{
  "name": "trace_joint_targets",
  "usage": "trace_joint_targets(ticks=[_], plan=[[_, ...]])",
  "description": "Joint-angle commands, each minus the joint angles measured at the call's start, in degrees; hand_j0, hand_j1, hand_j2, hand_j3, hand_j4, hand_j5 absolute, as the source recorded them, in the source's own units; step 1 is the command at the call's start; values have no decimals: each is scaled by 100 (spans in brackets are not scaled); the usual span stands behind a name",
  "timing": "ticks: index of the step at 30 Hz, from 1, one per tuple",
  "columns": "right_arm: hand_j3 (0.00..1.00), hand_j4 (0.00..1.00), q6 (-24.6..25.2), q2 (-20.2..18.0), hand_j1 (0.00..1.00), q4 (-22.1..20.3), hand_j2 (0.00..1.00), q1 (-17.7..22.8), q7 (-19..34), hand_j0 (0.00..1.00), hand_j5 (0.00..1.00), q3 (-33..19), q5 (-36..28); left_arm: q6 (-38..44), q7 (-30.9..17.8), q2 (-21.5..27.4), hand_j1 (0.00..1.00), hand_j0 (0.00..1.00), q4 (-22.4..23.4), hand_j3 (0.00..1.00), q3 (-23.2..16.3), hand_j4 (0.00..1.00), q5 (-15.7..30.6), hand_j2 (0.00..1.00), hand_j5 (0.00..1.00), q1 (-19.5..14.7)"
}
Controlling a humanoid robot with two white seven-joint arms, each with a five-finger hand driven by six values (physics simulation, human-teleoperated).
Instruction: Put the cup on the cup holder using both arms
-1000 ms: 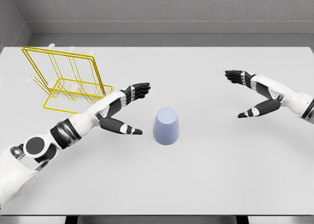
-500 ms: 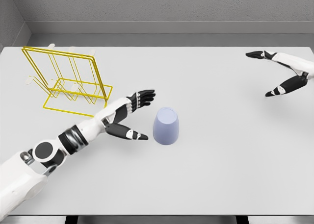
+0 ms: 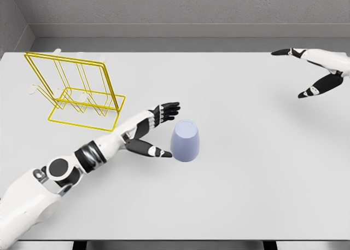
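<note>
- Cup (image 3: 185,141): pale lavender-blue, smooth and matte, no handle or marking visible. The body tapers; the end facing up is narrower and rounded, the end on the table is wider, so it appears to stand inverted. It stands upright on the table (image 3: 246,184), slightly right of centre.
- Cup holder (image 3: 74,91): a yellow wire rack with an open rectangular base frame and upright wire loops leaning toward 11 o'clock. It stands on the table at 10 o'clock from the cup, well apart from it. White pegs or fittings show faintly inside the frame; detail cannot be resolved.
- Left hand (image 3: 156,132): the arm enters from the lower left corner and extends toward the cup. The hand is released, fingers extended and spread from the thumb. The fingers (image 3: 168,110) point toward 2 o'clock just above and left of the cup top; the thumb (image 3: 156,151) lies at the cup's 9 o'clock, tip just beside the wall. Actual contact cannot be confirmed.
- Right hand (image 3: 311,69): located at the right edge, at 2 o'clock from the cup and well apart from it. The hand is released, fingers and thumb extended, grasping nothing.
</note>
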Motion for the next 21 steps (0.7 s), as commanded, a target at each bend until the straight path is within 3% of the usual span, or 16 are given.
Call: trace_joint_targets(ticks=[1, 5, 7, 15, 21], plan=[[100, 100, 8, 89, 100, 10, 100, 0, -3, 100, 100, -66, -39, -1, 0, -75, 100, 100, 60, 100, -78, 100, 13, 100, 100, 0], [100, 100, 8, 309, 100, 36, 100, 44, 15, 100, 100, -31, -4, 8, 0, -93, 100, 100, 60, 100, -69, 100, 13, 100, 100, 0], [100, 100, 8, 309, 100, 212, 100, 44, 24, 100, 100, -31, -4, 8, 0, -76, 100, 100, 60, 100, -69, 100, 14, 100, 100, 0], [100, 100, 8, 317, 100, 212, 100, 62, 59, 100, 100, -49, 5, 43, 0, -181, 100, 100, 421, 100, -78, 100, 13, 100, 100, -97], [100, 100, 8, 317, 100, 282, 100, 114, 68, 100, 100, -49, 5, 43, 0, -304, 100, 100, 438, 100, -201, 100, -92, 100, 100, -97]])
